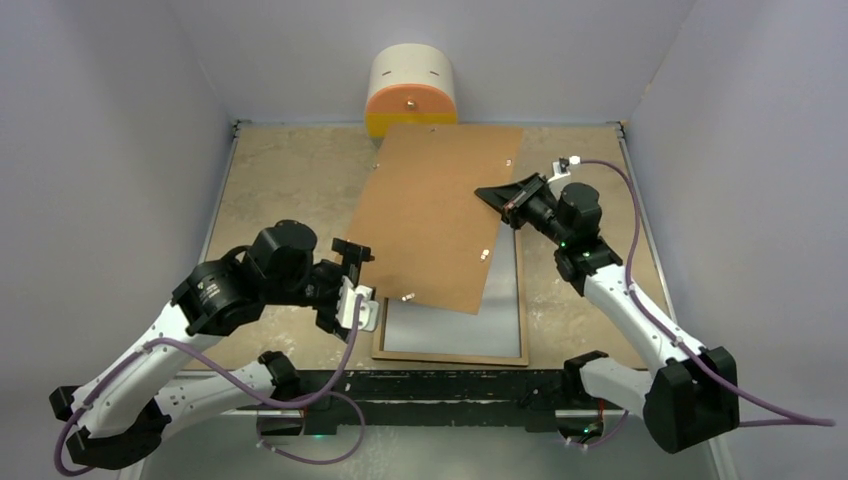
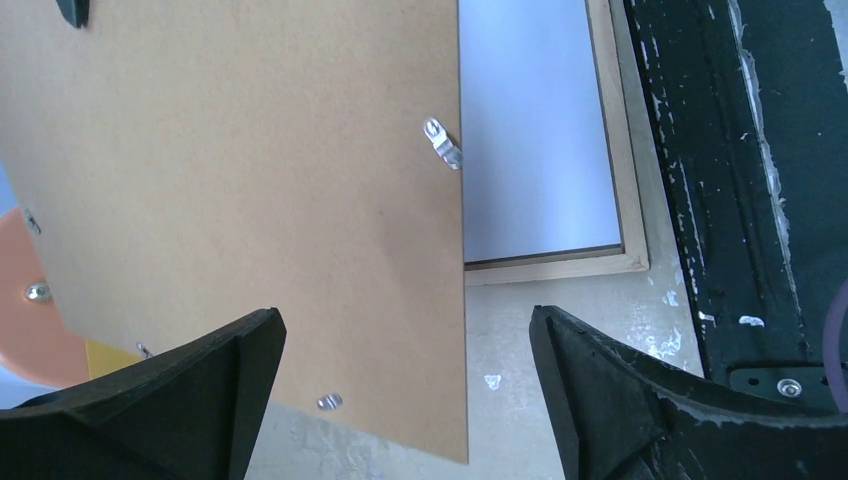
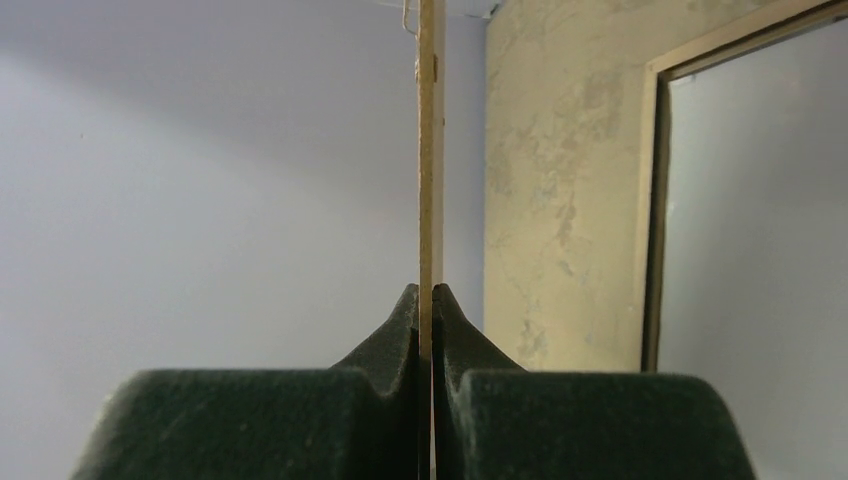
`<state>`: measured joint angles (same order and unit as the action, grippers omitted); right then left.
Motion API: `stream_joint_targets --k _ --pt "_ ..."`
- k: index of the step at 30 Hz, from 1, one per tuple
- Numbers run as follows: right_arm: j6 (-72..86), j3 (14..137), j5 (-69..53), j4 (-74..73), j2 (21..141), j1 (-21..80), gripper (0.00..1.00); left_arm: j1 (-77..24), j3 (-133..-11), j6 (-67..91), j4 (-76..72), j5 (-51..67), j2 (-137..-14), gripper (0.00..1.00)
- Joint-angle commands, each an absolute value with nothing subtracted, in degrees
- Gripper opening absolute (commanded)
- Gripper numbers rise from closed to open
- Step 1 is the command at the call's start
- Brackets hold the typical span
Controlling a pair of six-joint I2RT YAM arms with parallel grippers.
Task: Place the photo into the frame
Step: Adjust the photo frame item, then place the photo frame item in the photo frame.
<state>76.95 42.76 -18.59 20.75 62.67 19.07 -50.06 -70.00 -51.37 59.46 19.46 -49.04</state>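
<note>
Top external view showed the right hand (image 1: 498, 198) clamped on the brown backing board (image 1: 430, 220) above the frame (image 1: 450, 356); left hand (image 1: 352, 280) gaped apart.

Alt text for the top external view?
The right gripper pinches a brown backing board by its right edge, slanted over the frame lying back-up on the table. The left gripper hangs open beside the board's near-left corner.

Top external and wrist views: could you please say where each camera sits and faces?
Top external: above, behind the bases, looking down on the table; both arms show.
Left wrist: left arm, facing backing board and frame; open left gripper shows.
Right wrist: right arm, along the board's edge; right gripper shut on it.
Both wrist views share board and frame.
</note>
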Motion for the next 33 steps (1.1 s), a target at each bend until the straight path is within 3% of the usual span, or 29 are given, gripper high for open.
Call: stream_joint_targets --k 1,11,22,33 --pt "75.9 45.9 -28.9 22.6 61.6 14.8 0.00 -50.2 -68.7 -48.7 59.6 18.4 -48.4 1.00" --pt "62.8 42.6 -41.6 12.6 59.9 9.6 0.00 -48.6 -64.7 -40.7 54.0 11.4 -51.1 1.00" --pt "54.9 41.0 -44.4 12.9 64.0 7.4 0.00 -21.7 -66.1 -42.2 47.0 20.1 -66.8 1.00" --pt "56.2 34.6 -47.2 19.3 65.7 2.6 0.00 -12.7 -58.4 -38.4 33.9 21.1 -74.9 1.00"
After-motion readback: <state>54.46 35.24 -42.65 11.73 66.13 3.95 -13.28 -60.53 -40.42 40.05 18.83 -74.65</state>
